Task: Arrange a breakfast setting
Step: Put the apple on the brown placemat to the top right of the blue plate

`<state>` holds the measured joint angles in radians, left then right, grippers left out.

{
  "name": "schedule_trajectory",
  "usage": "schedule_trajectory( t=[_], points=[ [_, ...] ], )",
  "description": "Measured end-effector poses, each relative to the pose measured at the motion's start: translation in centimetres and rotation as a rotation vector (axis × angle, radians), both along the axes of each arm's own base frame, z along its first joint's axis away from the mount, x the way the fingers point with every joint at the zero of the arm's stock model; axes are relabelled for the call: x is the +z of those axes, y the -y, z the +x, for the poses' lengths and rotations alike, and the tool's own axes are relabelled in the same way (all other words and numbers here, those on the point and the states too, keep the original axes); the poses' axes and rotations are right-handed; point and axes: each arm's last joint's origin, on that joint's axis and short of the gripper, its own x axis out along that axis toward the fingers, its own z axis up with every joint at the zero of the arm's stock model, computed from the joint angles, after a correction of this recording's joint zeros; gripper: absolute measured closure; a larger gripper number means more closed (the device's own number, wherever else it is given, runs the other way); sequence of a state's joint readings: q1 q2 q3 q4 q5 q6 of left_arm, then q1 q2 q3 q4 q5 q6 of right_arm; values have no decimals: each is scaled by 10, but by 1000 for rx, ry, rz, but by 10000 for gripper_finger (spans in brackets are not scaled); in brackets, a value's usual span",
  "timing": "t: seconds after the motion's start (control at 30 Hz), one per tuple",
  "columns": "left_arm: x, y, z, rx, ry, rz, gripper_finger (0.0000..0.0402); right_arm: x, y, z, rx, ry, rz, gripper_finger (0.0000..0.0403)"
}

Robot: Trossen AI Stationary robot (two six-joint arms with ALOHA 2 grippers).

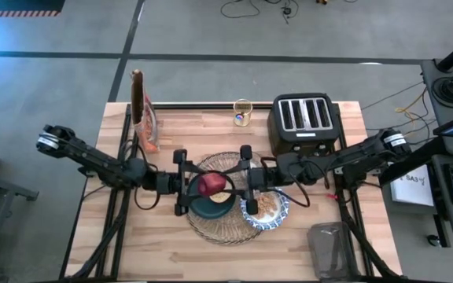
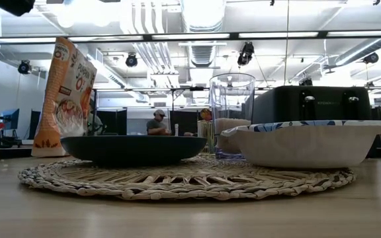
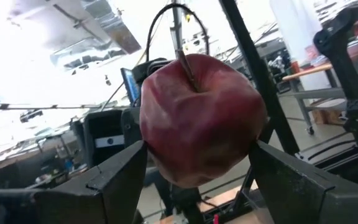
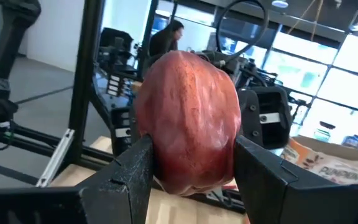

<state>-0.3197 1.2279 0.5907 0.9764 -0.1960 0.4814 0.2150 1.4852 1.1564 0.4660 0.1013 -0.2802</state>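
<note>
A dark-red fruit with a stem hangs in the air over the woven placemat. My left gripper comes at it from the left and my right gripper from the right, only the right one shut on it. Below, the dark teal plate carries a toasted bread ring. The blue-and-white bowl rests on the mat's right part. The clear glass stands behind the bowl. The low view shows the plate, the bowl and the glass, but no gripper. My left gripper has the fruit's lower flanks between its two open fingers, level from the table's left. The stem end faces my wrist. The fruit is lifted clear above the plate. My right gripper pinches the fruit's two opposite sides between its two fingers, level from the table's right. The fruit stands above the fingers, clear of the plate.
A black four-slot toaster stands at the far right, close behind my right arm. A tall cereal bag stands at the far left. A clear container lies at the near right corner. A person sits in the room beyond.
</note>
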Motion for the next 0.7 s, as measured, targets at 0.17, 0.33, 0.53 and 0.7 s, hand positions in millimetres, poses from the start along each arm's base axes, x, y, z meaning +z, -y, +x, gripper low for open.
schedule_trajectory(
  t=[0.17, 0.33, 0.53, 0.7],
  points=[
    [3, -1, 6, -20, 7, 16, 138, 0, 0, 0, 12, -4, 17, 225],
    [3, -2, 9, -29, 6, 19, 138, -1, 0, 0, 12, -6, 14, 225],
    [2, -7, 10, -57, -6, -22, 138, -1, 2, 1, 6, -10, 9, 225],
    [-2, -7, 10, -50, -21, -16, 138, -3, 2, 1, 0, -35, 2, 225]
  ],
)
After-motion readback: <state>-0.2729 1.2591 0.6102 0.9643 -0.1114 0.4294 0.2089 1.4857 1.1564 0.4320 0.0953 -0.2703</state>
